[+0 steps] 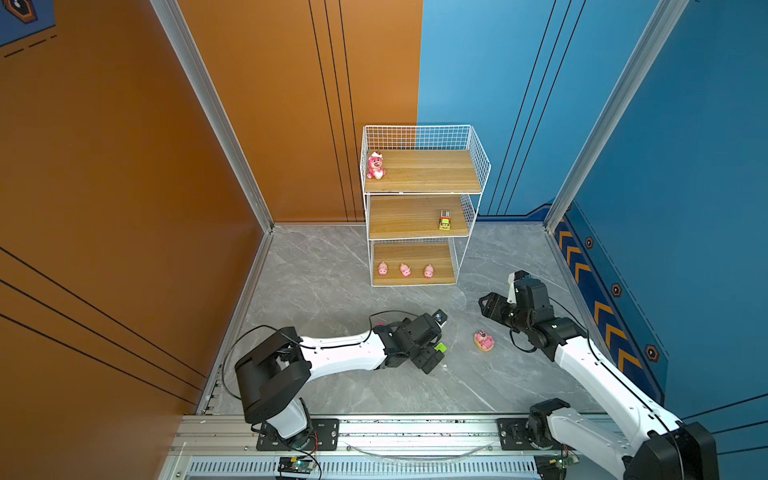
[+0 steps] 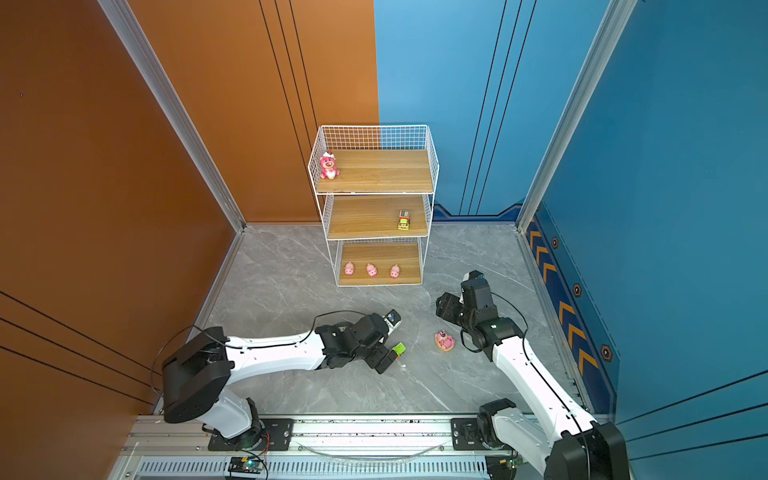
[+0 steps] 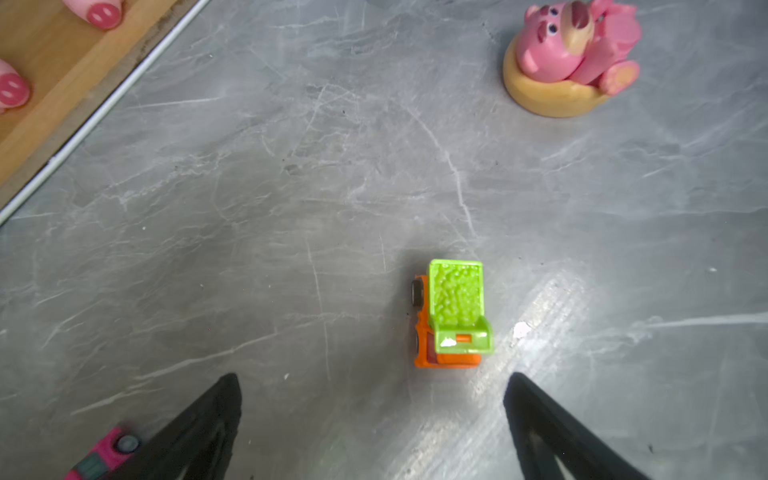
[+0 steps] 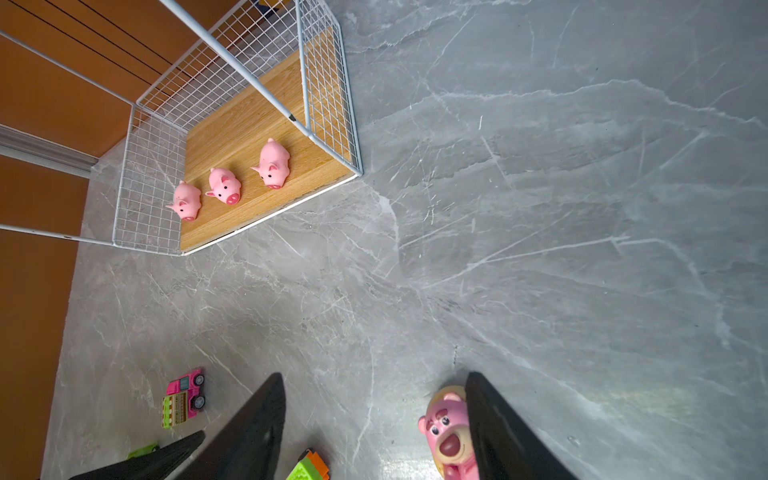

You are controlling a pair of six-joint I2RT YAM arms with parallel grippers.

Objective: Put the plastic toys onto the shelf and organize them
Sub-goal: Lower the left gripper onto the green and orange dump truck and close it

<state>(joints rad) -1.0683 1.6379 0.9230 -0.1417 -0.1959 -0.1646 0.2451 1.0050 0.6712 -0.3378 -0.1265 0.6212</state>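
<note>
The shelf [image 1: 424, 189] stands at the back. A pink bear [image 1: 376, 165] is on its top board, a yellow truck [image 1: 445, 220] on the middle one and three pink pigs [image 1: 405, 270] on the bottom one. On the floor lie a green and orange truck [image 1: 441, 347], a pink bear on a tan base [image 1: 484, 340] and a pink vehicle [image 4: 185, 397]. My left gripper [image 3: 374, 376] is open, low over the floor, with the truck [image 3: 455, 316] just ahead of its fingertips. The right gripper [image 4: 374, 376] is open and empty, raised beyond the floor bear [image 4: 446, 432].
Grey marble floor [image 1: 332, 282] with orange and blue walls behind. A metal rail [image 1: 415, 428] carries both arm bases at the front. The left arm's cable [image 1: 386, 313] loops above its wrist. The pink vehicle [image 3: 104, 453] lies close beside a left finger.
</note>
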